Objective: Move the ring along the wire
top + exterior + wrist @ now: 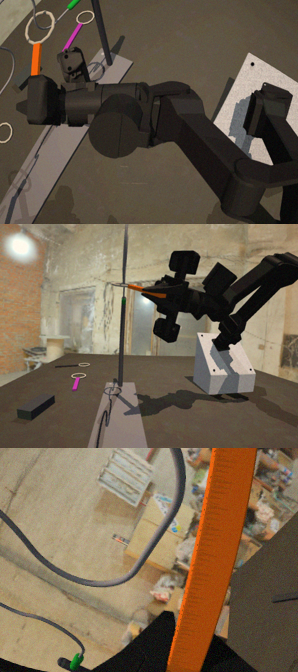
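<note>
Jaws point(21, 107) point(143, 292) clamped on the straight orange handle point(36, 59) point(135, 287) point(215, 558) of the pale round ring point(53, 26) point(117, 285). Exterior view: handle slopes slightly down from ring to jaws; ring near-level, raised well off the brown bench point(180, 51) point(167, 371). Ring is out at the thin grey wire point(45, 28) point(123, 292) point(110, 583), off the green wire section point(73, 3) point(123, 301) point(76, 662) by the dark upright post point(103, 36) point(121, 340). Wire appears to pass through ring; contact between them: cannot tell. Second ring, with magenta handle point(72, 37) point(76, 384), lies on bench beside the long flat pale base board point(64, 152) point(121, 425).
</note>
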